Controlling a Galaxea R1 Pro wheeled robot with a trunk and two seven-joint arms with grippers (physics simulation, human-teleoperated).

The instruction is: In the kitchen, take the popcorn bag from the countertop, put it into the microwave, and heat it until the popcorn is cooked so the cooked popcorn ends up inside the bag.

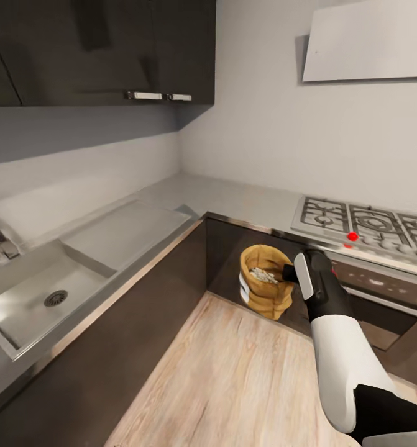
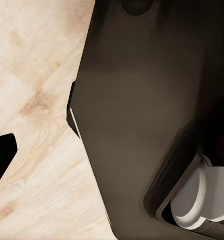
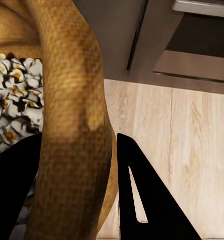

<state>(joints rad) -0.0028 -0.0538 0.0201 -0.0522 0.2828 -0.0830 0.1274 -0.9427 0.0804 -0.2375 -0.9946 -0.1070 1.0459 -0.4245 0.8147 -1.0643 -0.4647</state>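
Note:
The tan-brown popcorn bag (image 1: 265,292) hangs in the air above the wooden floor, in front of the dark corner cabinets. It stands upright, and whitish popcorn (image 1: 264,275) fills its open top. My right gripper (image 1: 290,273) is shut on the bag's rolled rim from the right. In the right wrist view the rim (image 3: 74,125) runs between the two black fingers (image 3: 142,195), with popcorn (image 3: 14,110) inside. The grey countertop (image 1: 233,198) runs around the corner behind the bag. The microwave is out of view. One black fingertip (image 2: 0,157) of my left gripper shows over the floor.
A gas hob (image 1: 363,226) with a red knob sits on the counter at the right, above a built-in oven (image 1: 382,285). A steel sink (image 1: 40,298) lies at the left. Dark wall cabinets (image 1: 102,49) hang overhead. Wooden floor (image 1: 233,372) stretches below the bag.

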